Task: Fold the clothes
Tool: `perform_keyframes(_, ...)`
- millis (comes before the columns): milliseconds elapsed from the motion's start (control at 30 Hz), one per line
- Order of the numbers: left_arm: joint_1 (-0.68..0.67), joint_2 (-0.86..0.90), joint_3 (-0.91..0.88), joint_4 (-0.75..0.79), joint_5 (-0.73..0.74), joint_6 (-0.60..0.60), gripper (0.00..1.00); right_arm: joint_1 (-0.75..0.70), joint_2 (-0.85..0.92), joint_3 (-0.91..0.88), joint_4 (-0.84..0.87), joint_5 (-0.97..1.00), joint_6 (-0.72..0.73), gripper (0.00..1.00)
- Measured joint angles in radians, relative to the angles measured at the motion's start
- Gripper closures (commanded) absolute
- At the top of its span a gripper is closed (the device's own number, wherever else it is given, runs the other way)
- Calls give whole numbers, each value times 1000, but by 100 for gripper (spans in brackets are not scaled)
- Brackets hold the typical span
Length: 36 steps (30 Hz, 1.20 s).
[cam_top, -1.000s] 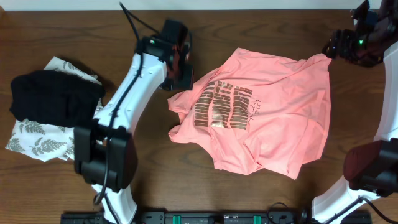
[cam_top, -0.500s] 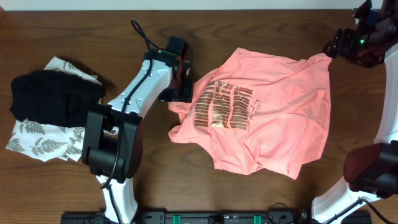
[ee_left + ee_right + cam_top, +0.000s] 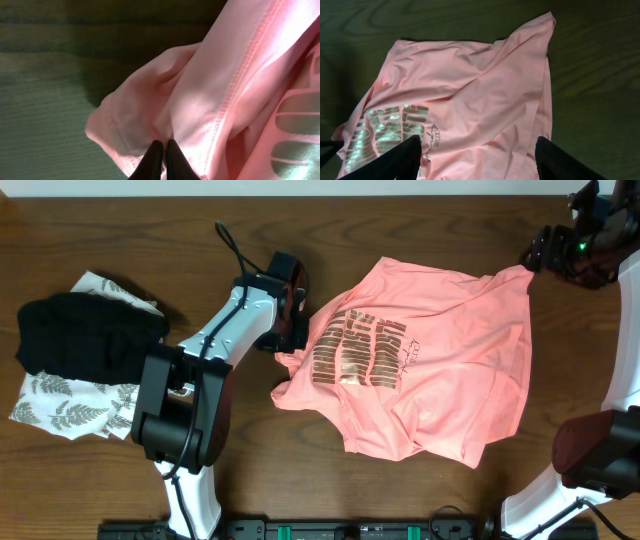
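Observation:
The clothes [image 3: 430, 370], a salmon-pink T-shirt with bronze lettering, lie crumpled and spread across the middle-right of the wooden table. My left gripper [image 3: 291, 330] is down at the shirt's left sleeve edge. In the left wrist view its dark fingertips [image 3: 162, 150] are pressed together with a fold of the pink sleeve fabric [image 3: 150, 110] pinched between them. My right gripper [image 3: 558, 255] hovers above the shirt's far right corner. In the right wrist view it [image 3: 475, 162] stands wide open over the shirt [image 3: 470, 85], holding nothing.
A black folded garment [image 3: 85, 335] lies on a white garment with grey leaf print [image 3: 65, 405] at the left of the table. The arm bases stand near the front edge at left [image 3: 175, 430] and right [image 3: 600, 450].
My left gripper has moved a little nearer and onto the shirt's left sleeve and has shut on the fabric. The right arm has not moved.

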Motion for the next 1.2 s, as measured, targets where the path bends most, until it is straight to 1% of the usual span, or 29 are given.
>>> perform_keyframes(100,0,0,19,-7,-28,4,94,0,0,0,0,0,0,29)
perform_keyframes(267,5,-25,105,2,-104,12,94,0,-1,0,0,0,0,30)
perform_keyframes(433,14,-68,177,80,-164,15,94,0,-1,0,0,0,0,30)
perform_keyframes(467,18,-73,183,71,-169,15,88,0,-1,0,0,0,0,29)
perform_keyframes(533,25,-79,188,6,-177,23,65,0,-1,0,-2,0,0,29)
perform_keyframes(567,26,-79,188,-40,-177,21,57,0,-1,0,-5,0,1,29)
perform_keyframes(667,29,-79,184,-180,-152,-8,50,0,-1,0,-10,0,1,29)
perform_keyframes(733,24,-79,183,-227,-110,-20,49,0,-1,0,-9,0,1,29)
perform_keyframes(867,10,-79,146,-216,-27,-36,48,0,-1,0,-4,0,1,29)
perform_keyframes(1067,-20,-79,15,-107,27,-39,48,0,-1,0,-4,0,1,29)
perform_keyframes(1200,-23,-79,-43,-21,26,-39,48,0,-1,0,-8,0,1,29)
